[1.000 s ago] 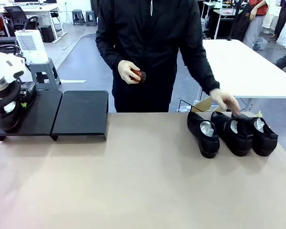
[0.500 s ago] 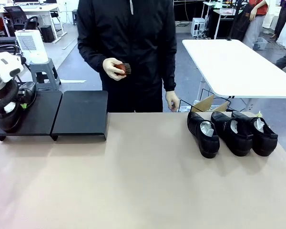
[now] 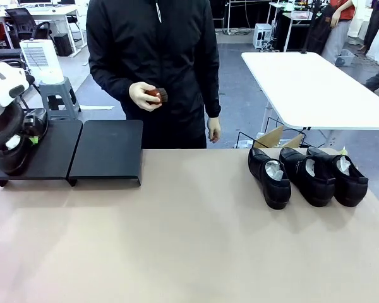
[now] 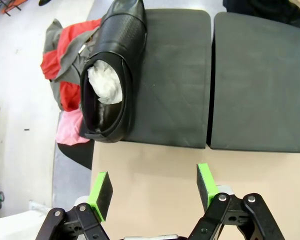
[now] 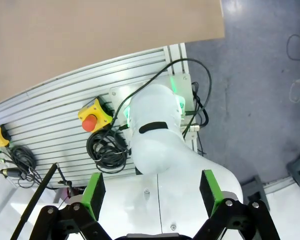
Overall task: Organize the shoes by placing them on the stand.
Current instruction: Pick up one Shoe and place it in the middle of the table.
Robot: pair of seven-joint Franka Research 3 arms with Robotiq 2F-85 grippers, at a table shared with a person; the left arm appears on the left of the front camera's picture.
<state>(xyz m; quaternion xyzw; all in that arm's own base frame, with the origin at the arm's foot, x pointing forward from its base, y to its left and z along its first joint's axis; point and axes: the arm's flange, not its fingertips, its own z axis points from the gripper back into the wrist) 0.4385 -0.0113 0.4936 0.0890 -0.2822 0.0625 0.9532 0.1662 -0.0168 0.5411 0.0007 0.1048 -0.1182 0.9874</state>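
The left gripper [image 4: 151,175] is wide open and holds nothing, above the table [image 4: 150,152] just in front of the stand [image 4: 180,85]. One shoe [image 4: 112,75] lies on the stand at its far left edge, and the three other shoes [image 3: 309,175] stand side by side on the right part of the table. The right gripper [image 5: 151,177] is also open and empty.

Shoe [image 3: 11,165] at the stand's [image 3: 107,151] left end: partly hidden by left arm [image 3: 3,88]. Item [image 3: 155,95] in hand [image 3: 142,96] behind the stand: too small to identify.

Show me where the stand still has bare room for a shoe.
The right platform is all bare. The left platform is free between its one shoe and the gap to the right platform. The table lies bare between the platforms and the three shoes, which crowd side by side.
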